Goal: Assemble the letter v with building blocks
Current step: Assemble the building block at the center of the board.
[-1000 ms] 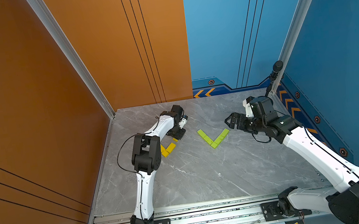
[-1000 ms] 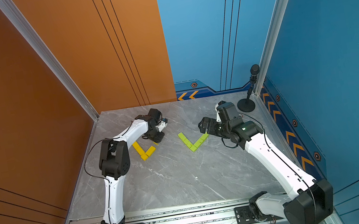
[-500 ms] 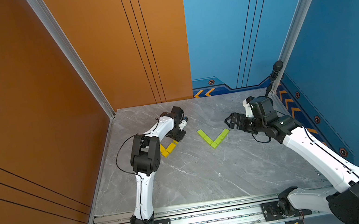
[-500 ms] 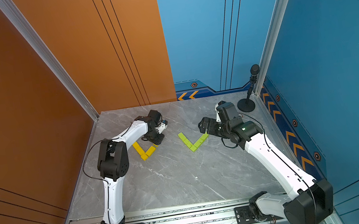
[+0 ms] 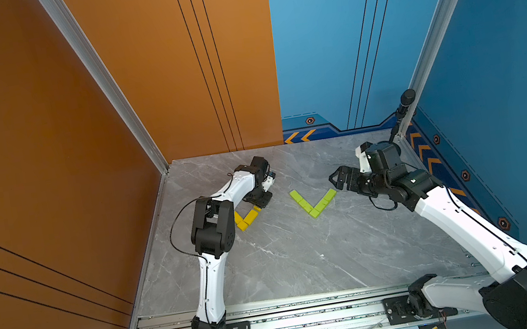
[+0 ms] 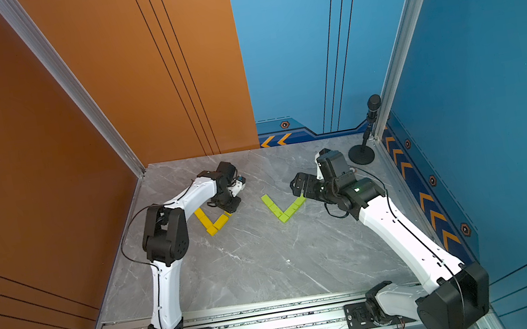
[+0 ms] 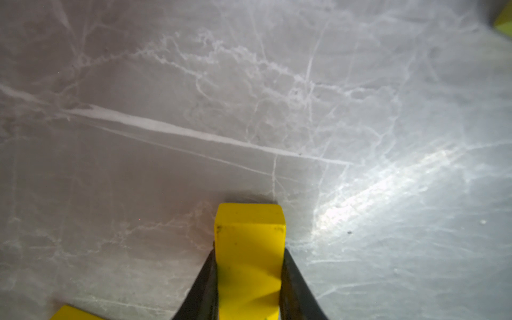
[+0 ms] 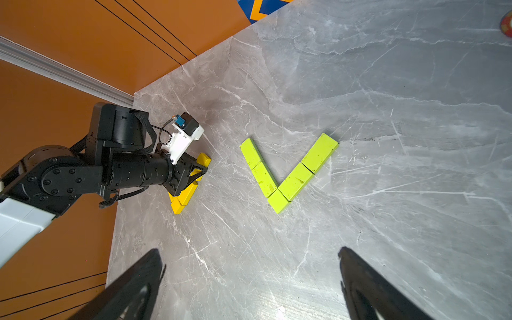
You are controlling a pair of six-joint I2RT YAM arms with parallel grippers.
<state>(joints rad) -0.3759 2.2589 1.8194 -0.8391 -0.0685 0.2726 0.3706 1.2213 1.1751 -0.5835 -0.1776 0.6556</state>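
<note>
Nearly unchanged: L jaws clamp yellow block (image 7: 249, 263), R jaws wide.

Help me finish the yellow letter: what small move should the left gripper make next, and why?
Probably open the left gripper and release the short yellow rectangular block. Its jaws are shut on it, and it seems to lie on the grey marble table, at the end of a stroke of the yellow block V.
</note>
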